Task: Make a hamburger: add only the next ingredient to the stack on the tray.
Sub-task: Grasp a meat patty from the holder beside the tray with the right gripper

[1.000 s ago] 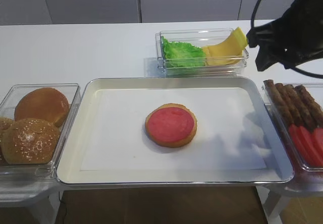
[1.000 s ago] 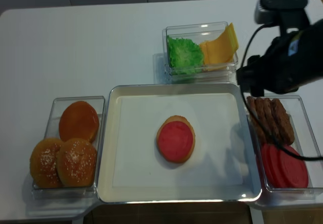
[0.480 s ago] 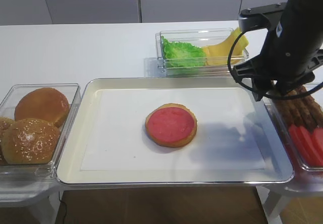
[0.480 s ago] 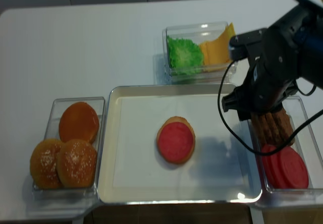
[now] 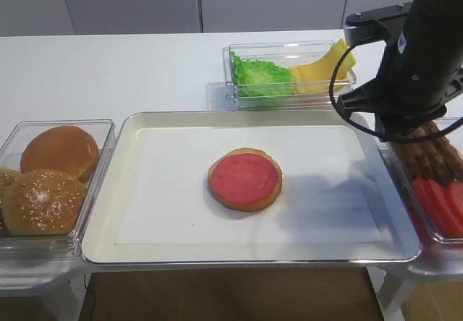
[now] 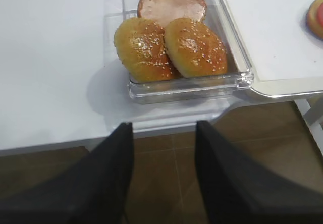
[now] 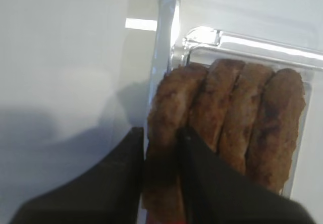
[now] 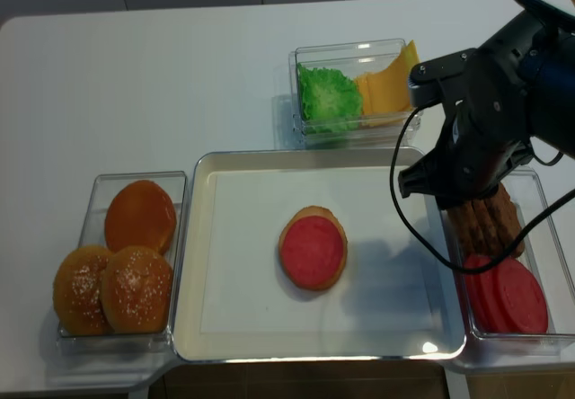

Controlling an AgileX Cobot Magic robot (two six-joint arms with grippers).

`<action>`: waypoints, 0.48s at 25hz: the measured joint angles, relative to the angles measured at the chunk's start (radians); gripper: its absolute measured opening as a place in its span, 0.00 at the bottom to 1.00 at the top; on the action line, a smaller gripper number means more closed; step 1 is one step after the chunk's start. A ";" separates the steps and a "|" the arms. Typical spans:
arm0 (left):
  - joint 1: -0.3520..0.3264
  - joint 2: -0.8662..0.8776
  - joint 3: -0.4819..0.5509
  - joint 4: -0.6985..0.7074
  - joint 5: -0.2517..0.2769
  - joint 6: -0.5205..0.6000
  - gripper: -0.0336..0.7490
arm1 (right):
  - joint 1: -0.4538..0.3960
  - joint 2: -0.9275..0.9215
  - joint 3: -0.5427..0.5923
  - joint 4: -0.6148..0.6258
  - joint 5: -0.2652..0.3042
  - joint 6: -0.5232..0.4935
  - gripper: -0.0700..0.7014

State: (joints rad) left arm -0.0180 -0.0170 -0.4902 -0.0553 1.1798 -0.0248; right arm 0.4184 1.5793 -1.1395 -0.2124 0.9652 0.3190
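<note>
Right gripper (image 7: 160, 168) clamps the end meat patty (image 7: 166, 118) in the bin (image 7: 242, 45) at the worktop's right edge

The right arm (image 5: 416, 53) reaches steeply down over the bin, its dark fingers (image 7: 199, 178) pinched on either side of the leftmost of four brown patties standing on edge in a row, nearest the tray's rim; red tomato slices (image 8: 506, 296) lie in the same bin toward the front edge; the tray (image 5: 130, 241) sits mid-worktop with the stack (image 5: 245, 178), a bun base under a pinkish-red disc, at the centre of its white liner; the left gripper (image 6: 164, 173) hangs off the worktop's front-left edge, fingers parted and gripping nothing, just in front of the bin of buns (image 6: 169, 47); lettuce (image 5: 262, 76) and cheese (image 5: 322, 68) fill a bin behind the tray.
</note>
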 joint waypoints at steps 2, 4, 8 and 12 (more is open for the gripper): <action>0.000 0.000 0.000 0.000 0.000 0.000 0.43 | 0.000 0.000 0.000 -0.001 0.004 0.000 0.31; 0.000 0.000 0.000 0.000 0.000 0.000 0.43 | 0.000 0.000 -0.001 -0.002 0.005 0.000 0.29; 0.000 0.000 0.000 0.000 0.000 0.000 0.43 | 0.000 0.000 -0.005 -0.002 0.010 0.002 0.29; 0.000 0.000 0.000 0.000 0.000 0.000 0.43 | 0.000 -0.008 -0.017 0.000 0.027 0.009 0.29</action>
State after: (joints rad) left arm -0.0180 -0.0170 -0.4902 -0.0553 1.1798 -0.0248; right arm 0.4184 1.5711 -1.1563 -0.2126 0.9927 0.3284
